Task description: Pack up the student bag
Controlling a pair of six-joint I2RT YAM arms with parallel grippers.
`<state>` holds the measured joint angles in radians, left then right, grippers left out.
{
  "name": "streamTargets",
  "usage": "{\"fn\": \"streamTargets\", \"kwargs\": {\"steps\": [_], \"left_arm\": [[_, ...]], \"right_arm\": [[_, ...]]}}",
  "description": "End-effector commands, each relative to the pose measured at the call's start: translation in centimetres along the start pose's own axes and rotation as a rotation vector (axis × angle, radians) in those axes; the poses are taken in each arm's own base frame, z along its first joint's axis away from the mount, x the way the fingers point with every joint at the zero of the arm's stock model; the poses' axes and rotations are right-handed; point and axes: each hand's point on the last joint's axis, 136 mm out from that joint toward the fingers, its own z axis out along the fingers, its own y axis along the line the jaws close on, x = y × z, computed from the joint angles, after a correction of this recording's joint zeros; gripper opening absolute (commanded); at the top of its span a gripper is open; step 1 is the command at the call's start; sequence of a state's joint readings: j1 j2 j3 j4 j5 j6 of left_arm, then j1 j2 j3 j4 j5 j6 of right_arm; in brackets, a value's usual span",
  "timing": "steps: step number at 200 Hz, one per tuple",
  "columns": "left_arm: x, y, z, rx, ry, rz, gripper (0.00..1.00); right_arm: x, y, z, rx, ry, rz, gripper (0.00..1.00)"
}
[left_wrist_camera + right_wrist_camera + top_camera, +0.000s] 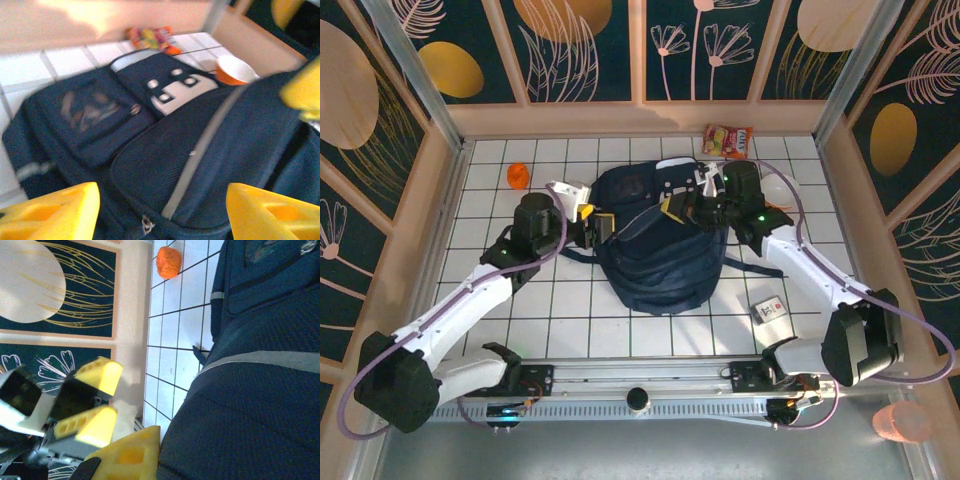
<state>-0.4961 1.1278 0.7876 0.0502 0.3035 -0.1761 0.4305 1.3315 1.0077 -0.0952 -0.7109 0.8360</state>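
Note:
The student bag (660, 250), a navy backpack with a white buckle patch (182, 90), lies flat in the middle of the tiled table. My left gripper (598, 226) is at the bag's left side. Its yellow fingers (55, 215) stand wide apart, open, with nothing between them but bag fabric and a zip puller (145, 224) below. My right gripper (678, 208) is at the bag's middle. One of its yellow fingers (127, 455) presses against a raised fold of the bag (250, 415), and the other is hidden behind the fabric.
A snack packet (728, 140) lies by the back wall. An orange and white bowl (235, 70) sits right of the bag. An orange lump (518, 176) lies at the back left, and a small box (769, 309) at the front right. Wooden walls ring the table.

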Motion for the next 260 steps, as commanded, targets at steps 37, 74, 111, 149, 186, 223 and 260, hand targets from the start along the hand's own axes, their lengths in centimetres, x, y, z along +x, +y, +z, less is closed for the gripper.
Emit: {"fn": "streamTargets", "kwargs": {"steps": [37, 74, 111, 149, 186, 223, 260], "left_arm": [[-0.3, -5.4, 2.5, 0.275, 0.020, 0.524, 0.79], [0.0, -6.4, 5.9, 0.235, 0.031, 0.571, 0.77], [-3.3, -3.7, 7.8, 0.024, -0.034, 0.477, 0.29], [-5.0, -0.6, 5.8, -0.193, -0.057, 0.447, 0.00], [-5.1, 1.3, 4.1, -0.299, -0.010, 0.467, 0.00], [-4.1, 2.8, 4.2, -0.314, 0.026, 0.368, 0.00], [-4.0, 3.1, 4.7, -0.309, 0.029, 0.299, 0.00]], "right_arm": [[-1.2, 5.5, 0.0, -0.185, -0.013, -0.151, 0.00], [-1.0, 6.0, 0.8, -0.195, 0.007, -0.153, 0.00], [-1.3, 6.4, 0.3, -0.172, -0.009, -0.174, 0.00], [-3.5, 2.2, -4.2, 0.101, -0.163, -0.167, 0.37], [-2.7, -6.3, -10.6, 0.524, -0.228, -0.081, 0.58], [1.8, -15.5, -16.3, 0.877, -0.174, 0.148, 0.62], [6.2, -20.6, -18.0, 0.961, -0.240, 0.406, 0.65]]}}
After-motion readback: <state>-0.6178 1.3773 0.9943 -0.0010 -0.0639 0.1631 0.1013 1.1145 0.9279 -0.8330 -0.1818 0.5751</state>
